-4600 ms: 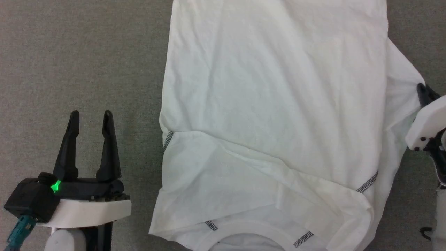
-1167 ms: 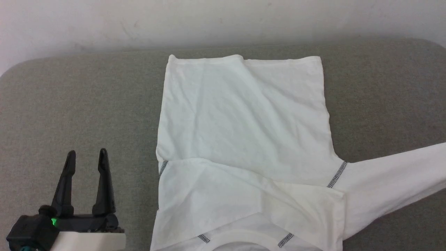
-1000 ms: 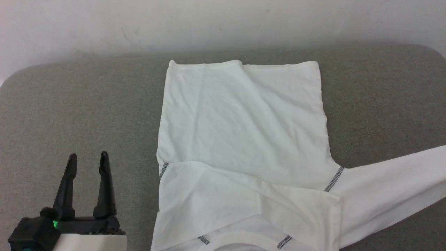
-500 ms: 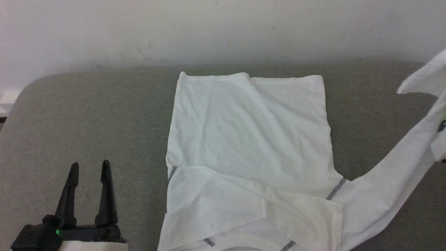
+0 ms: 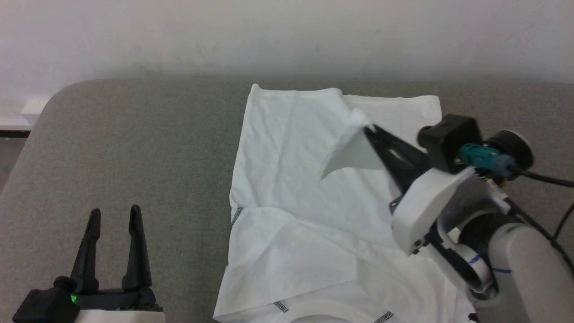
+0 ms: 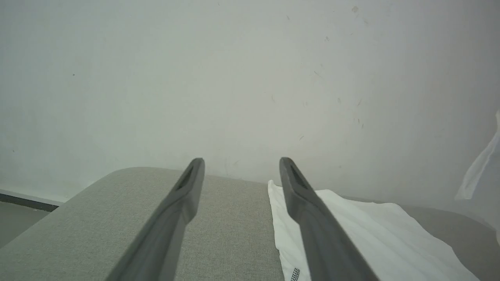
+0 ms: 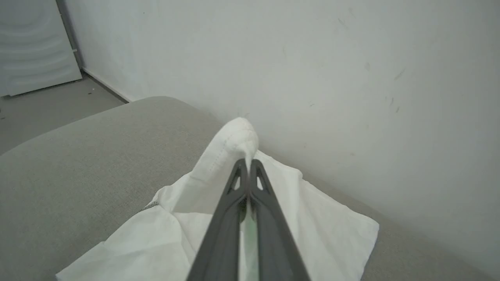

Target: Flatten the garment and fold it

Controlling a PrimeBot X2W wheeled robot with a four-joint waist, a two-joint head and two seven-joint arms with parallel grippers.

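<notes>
Head view, entry one: garment (image 5: pixel 291 188), a white T-shirt, lies flat on the bench (image 5: pixel 134 143) right of its middle. Its hem is almost at the far edge and its ribbed collar (image 5: pixel 314 310) at the near edge. A flap (image 5: pixel 278 251) is folded across the chest (grey zigzag seam (image 5: pixel 236 214) at its left end).

Entry two: sleeve (image 5: pixel 354 150) on the robot's right, lifted clear of the shirt body.

Entry three: right gripper (image 5: pixel 368 130), which I read as clenched on the sleeve's cuff (image 7: pixel 234 136), above the shirt's far right part.

Entry four: left gripper (image 5: pixel 115 210), fingers spread and holding nothing, over the bench's near left corner, well apart from the cloth.

Entry five: pale wall (image 5: pixel 179 36) behind the far edge.
</notes>
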